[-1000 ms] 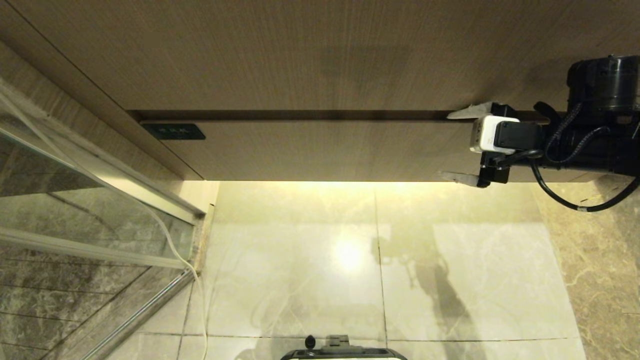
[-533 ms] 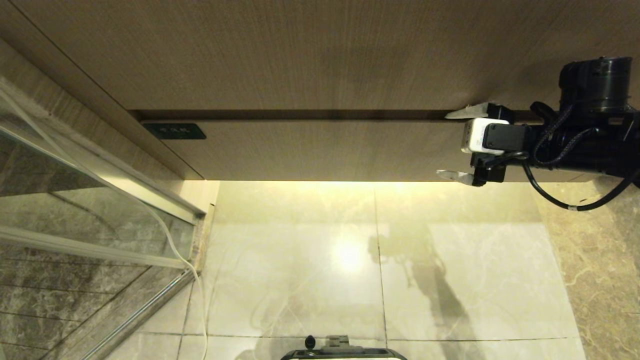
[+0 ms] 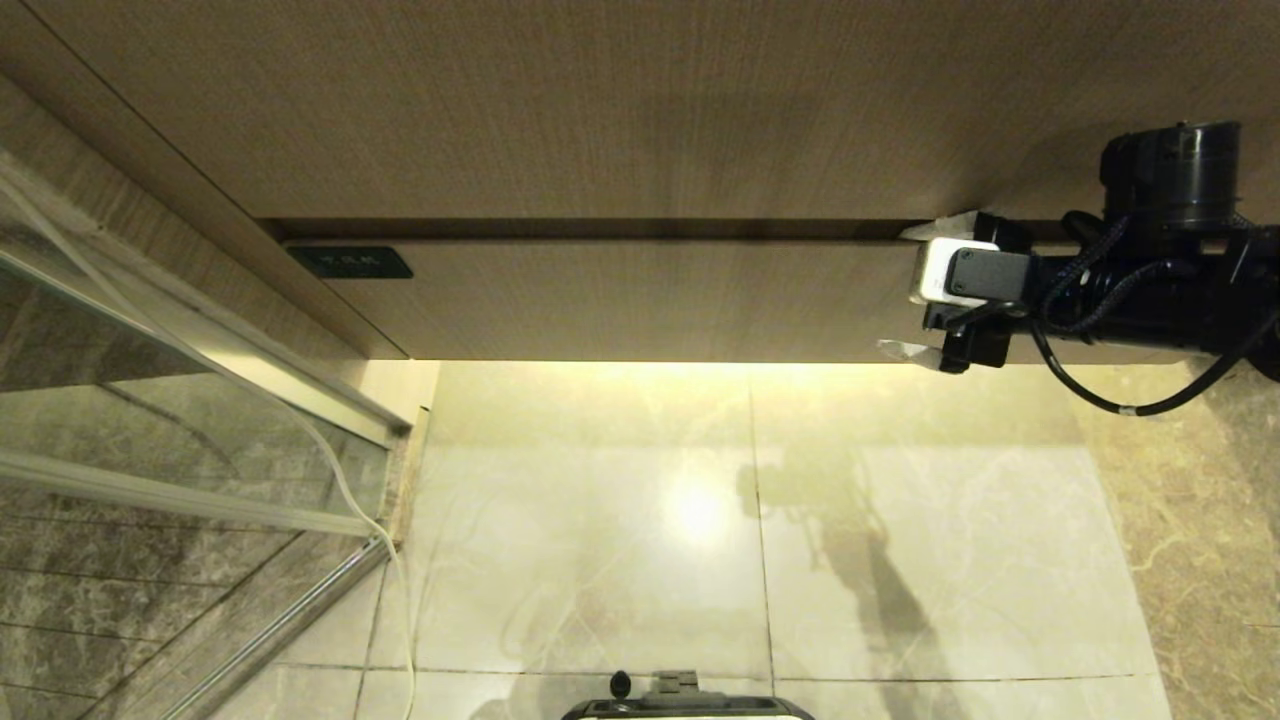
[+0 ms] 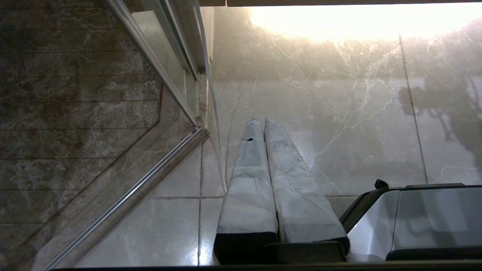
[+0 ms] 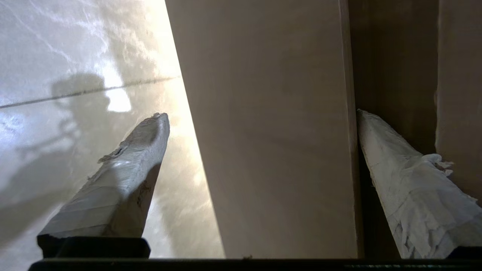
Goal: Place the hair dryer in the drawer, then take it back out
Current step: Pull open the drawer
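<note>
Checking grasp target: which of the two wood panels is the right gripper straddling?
The drawer, the lower front with the black label; the open right gripper spans it, not the fixed panel above.

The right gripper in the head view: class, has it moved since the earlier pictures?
Yes. The right gripper has slid leftward along the drawer front, toward its black label, jaws open astride the front's upper and lower edges.

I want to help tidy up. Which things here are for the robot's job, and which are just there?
For the job:
drawer, shut
right gripper, open, straddling the drawer front

Just there:
left gripper, shut, parked above the floor
glass door
black label
</note>
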